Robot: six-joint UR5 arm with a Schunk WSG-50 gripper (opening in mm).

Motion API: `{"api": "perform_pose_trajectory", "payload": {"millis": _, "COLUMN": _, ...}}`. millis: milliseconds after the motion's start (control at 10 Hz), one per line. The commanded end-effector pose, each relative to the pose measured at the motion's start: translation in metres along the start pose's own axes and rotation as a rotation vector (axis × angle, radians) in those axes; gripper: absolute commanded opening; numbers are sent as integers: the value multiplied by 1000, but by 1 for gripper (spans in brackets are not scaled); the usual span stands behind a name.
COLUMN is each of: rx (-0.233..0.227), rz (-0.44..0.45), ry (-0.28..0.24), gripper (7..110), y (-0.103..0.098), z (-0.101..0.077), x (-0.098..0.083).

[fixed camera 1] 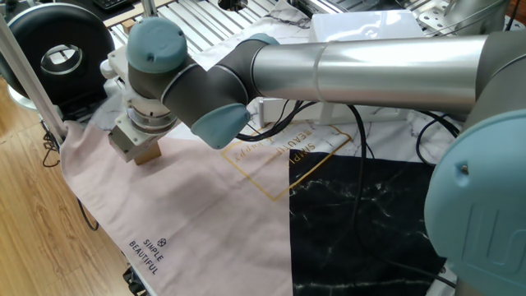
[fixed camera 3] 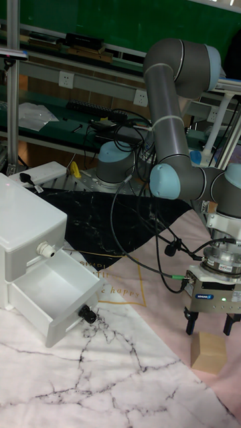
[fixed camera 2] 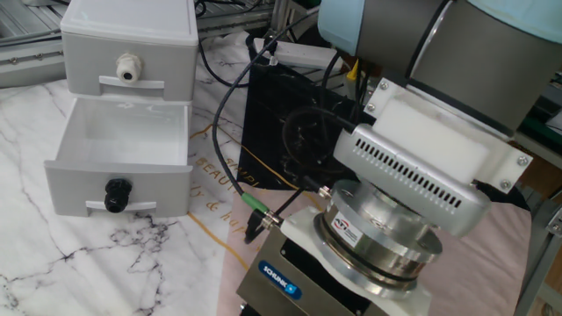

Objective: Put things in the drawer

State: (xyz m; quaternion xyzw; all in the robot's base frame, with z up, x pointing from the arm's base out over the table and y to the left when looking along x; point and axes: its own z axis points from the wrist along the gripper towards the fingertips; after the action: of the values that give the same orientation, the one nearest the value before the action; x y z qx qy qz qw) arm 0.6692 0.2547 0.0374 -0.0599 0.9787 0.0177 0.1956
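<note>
Tall fixed view shows our gripper (fixed camera 3: 211, 324) spread wide just above the wooden block (fixed camera 3: 208, 352) on the pink cloth (fixed camera 3: 181, 314); we must descend, grasp, then carry it to the open drawer (fixed camera 3: 57, 292).

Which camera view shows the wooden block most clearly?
The tall fixed view: the wooden block stands whole on the cloth below the tool. One fixed view shows only part of it under the tool; the other fixed view shows none.

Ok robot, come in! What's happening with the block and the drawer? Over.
Gripper open, fingers apart just above the wooden block. Block on the pink cloth, not gripped. Lower drawer open. Nothing blocking.
</note>
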Motion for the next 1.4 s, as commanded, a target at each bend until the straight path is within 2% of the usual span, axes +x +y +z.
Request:
{"api": "perform_pose_trajectory", "payload": {"millis": 0, "rx": -54, "rz": 24, "ry": 6, "gripper": 88, "y": 4, "z": 9, "x": 2}}
{"api": "perform_pose_trajectory", "payload": {"millis": 100, "rx": -61, "rz": 25, "ry": -3, "gripper": 88, "y": 1, "z": 22, "x": -1}}
{"api": "perform_pose_trajectory", "payload": {"millis": 200, "rx": -44, "rz": 23, "ry": -16, "gripper": 88, "y": -5, "z": 34, "x": -6}}
{"api": "perform_pose_trajectory", "payload": {"millis": 300, "rx": -53, "rz": 30, "ry": -29, "gripper": 88, "y": -2, "z": 42, "x": -12}}
{"api": "perform_pose_trajectory", "payload": {"millis": 500, "rx": -63, "rz": 71, "ry": -31, "gripper": 88, "y": 11, "z": 37, "x": -21}}
{"api": "perform_pose_trajectory", "payload": {"millis": 600, "rx": -54, "rz": 90, "ry": -30, "gripper": 88, "y": 15, "z": 35, "x": -26}}
{"api": "perform_pose_trajectory", "payload": {"millis": 700, "rx": -43, "rz": 84, "ry": -38, "gripper": 88, "y": 12, "z": 36, "x": -31}}
{"api": "perform_pose_trajectory", "payload": {"millis": 900, "rx": -7, "rz": 67, "ry": -30, "gripper": 88, "y": 1, "z": 37, "x": -28}}
{"api": "perform_pose_trajectory", "payload": {"millis": 1200, "rx": -1, "rz": 61, "ry": -20, "gripper": 88, "y": -2, "z": 36, "x": -26}}
{"api": "perform_pose_trajectory", "payload": {"millis": 1300, "rx": -2, "rz": 59, "ry": -12, "gripper": 66, "y": -2, "z": 36, "x": -25}}
